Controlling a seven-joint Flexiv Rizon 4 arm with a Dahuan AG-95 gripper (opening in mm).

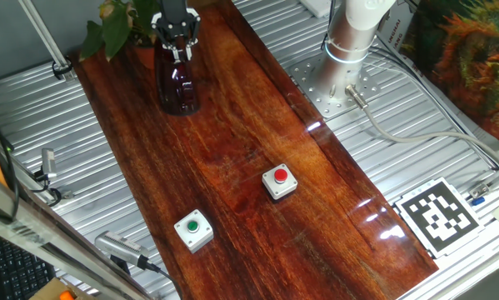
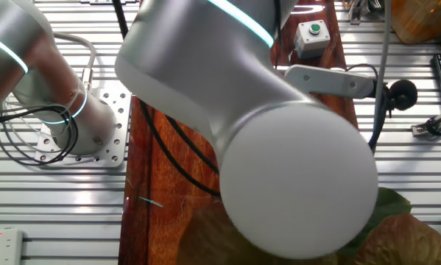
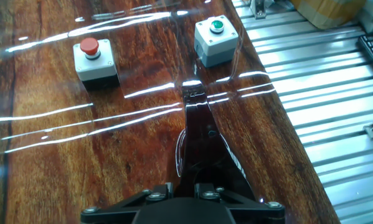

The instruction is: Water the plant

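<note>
Jaws are sitting low around the upper part of the dark red bottle (image 1: 177, 87), one on either side, and the gripper (image 1: 177, 47) is looking closed on it, though you cannot confirm firm contact: the hand view is showing only the finger bases at the bottom edge, with the bottle running away from the camera between them.

You are looking at the pick-up step, as I read it. The bottle is standing upright on the wooden board (image 1: 257, 142), its base still on the wood, so no lifting or pouring is under way yet.

The plant (image 1: 116, 21) is sitting at the far end of the board in one fixed view, just behind and to the left of the bottle, its broad leaves hanging over the corner (the pot itself is mostly hidden behind the gripper and foliage). In the other fixed view the arm is blocking nearly everything, with only leaves showing at the bottom edge.

Next, you are probably needing a straight lift to clear the board, a short carry toward the leaves, then a tilt so the neck is pointing at the soil. With the plant this close, any swing is risking a brush against the leaves.

Two button boxes, the red button (image 1: 280, 182) and the green button (image 1: 193, 230), are lying well clear, nearer the camera.
</note>
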